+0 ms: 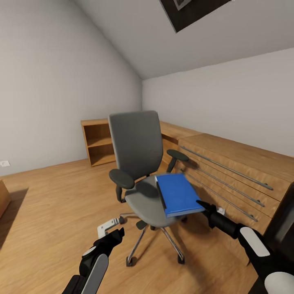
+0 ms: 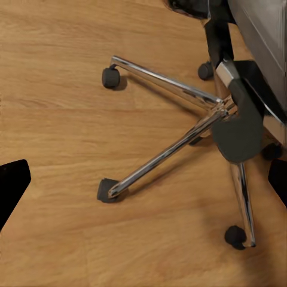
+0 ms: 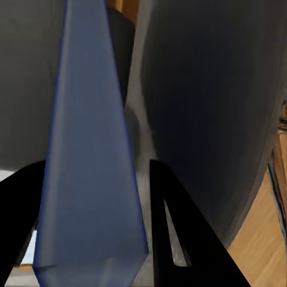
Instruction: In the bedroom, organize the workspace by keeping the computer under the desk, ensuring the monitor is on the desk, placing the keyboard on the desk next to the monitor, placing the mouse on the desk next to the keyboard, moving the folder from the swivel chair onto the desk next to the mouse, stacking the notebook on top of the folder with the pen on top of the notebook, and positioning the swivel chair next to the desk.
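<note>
While the folder (image 1: 178, 194) is held up above the seat of the swivel chair (image 1: 139, 163), your right claw (image 1: 203, 205) sits at its near corner, which overhangs the seat edge. From the right wrist camera, the blue folder (image 3: 89, 167) stands edge-on between the two black fingers (image 3: 179, 239), which straddle it. Whether they press on it, you cannot tell. Your left claw (image 1: 113, 236) hangs low beside the chair's chrome base (image 2: 179, 131), above the wooden floor (image 2: 60, 89), its fingers spread wide and holding nothing.
</note>
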